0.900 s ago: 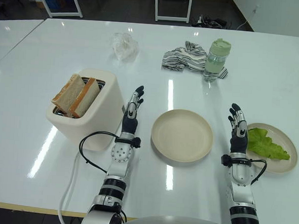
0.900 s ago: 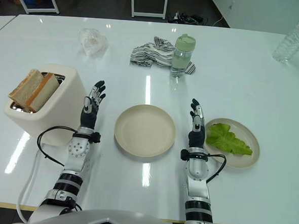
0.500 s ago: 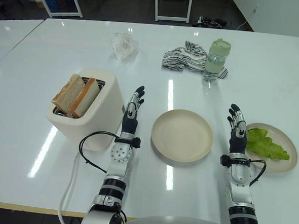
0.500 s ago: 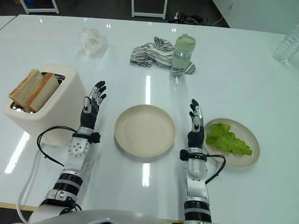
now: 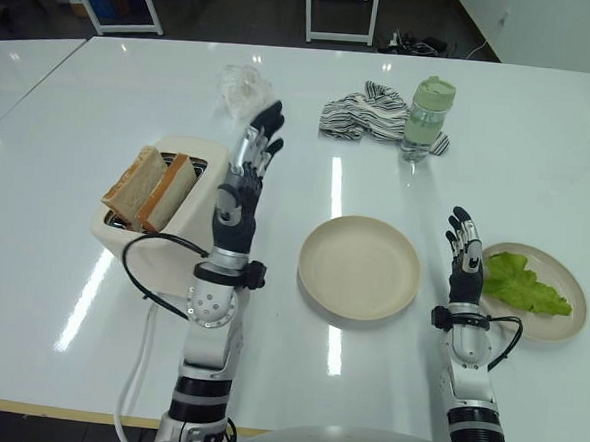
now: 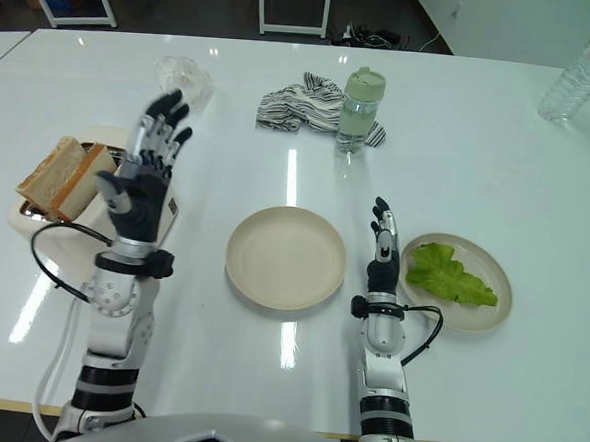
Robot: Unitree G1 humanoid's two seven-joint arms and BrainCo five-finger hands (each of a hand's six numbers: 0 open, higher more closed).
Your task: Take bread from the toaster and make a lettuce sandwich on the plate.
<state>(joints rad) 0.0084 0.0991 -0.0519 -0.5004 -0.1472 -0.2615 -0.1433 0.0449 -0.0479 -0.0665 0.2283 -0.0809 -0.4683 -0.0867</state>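
Toaster (image 5: 114, 238) stands on the desk (image 5: 81, 118) toward its near left; two bread slices (image 5: 152, 187) stick up from the slots, leaning left; left robot hand (image 5: 243, 178) hangs over the toaster's right side, fingers spread, released, grasping nothing; empty plate (image 5: 359, 267) near the middle of the near edge; right robot hand (image 5: 463, 261) upright just right of it, fingers straight, released; lettuce (image 5: 520, 283) lies on a second plate (image 5: 551, 260) toward the right edge; far side: striped cloth (image 5: 367, 110), green-lidded bottle (image 5: 427, 117), crumpled clear plastic (image 5: 245, 86).
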